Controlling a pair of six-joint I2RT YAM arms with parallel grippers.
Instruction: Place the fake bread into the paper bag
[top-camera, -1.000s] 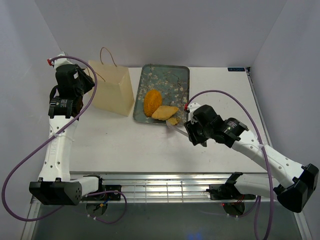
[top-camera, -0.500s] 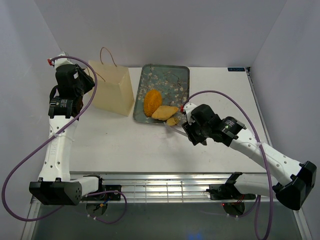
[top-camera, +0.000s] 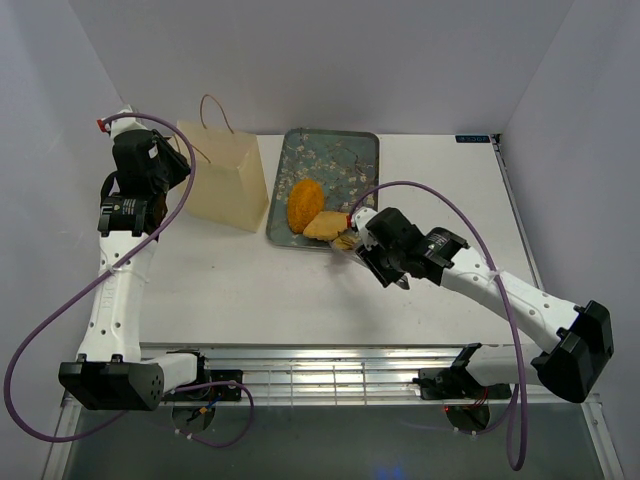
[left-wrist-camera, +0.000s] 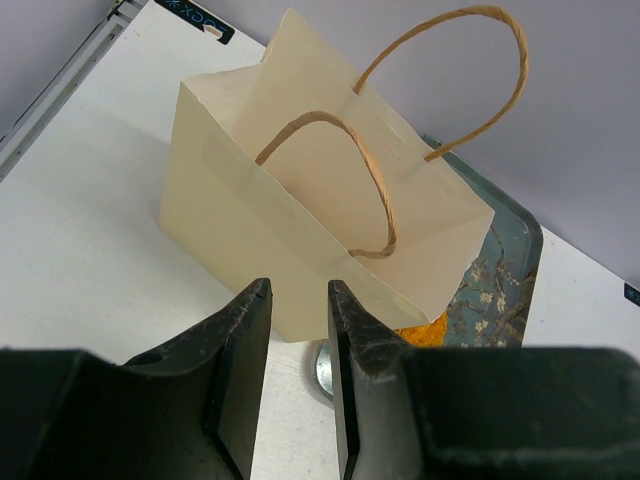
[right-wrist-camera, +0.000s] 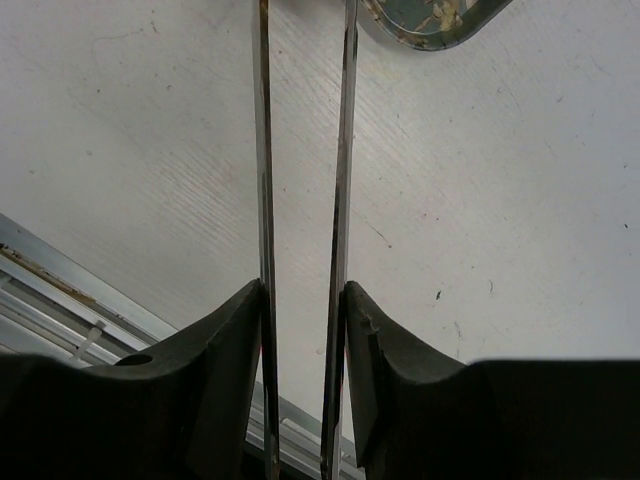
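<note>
Right gripper (top-camera: 368, 250) is clenched on thin steel tongs (right-wrist-camera: 262, 150), tips right by the small tan bit (top-camera: 346, 241) at six o'clock on the floral grey-green metal tray (top-camera: 345, 160). The fake bread (top-camera: 305, 203) looks light and foam-soft, so pinch gently across its edges. The cream boxy paper bag (top-camera: 225, 185) stands at nine o'clock. Left gripper (left-wrist-camera: 298, 290) is narrowly parted, holding nothing.
</note>
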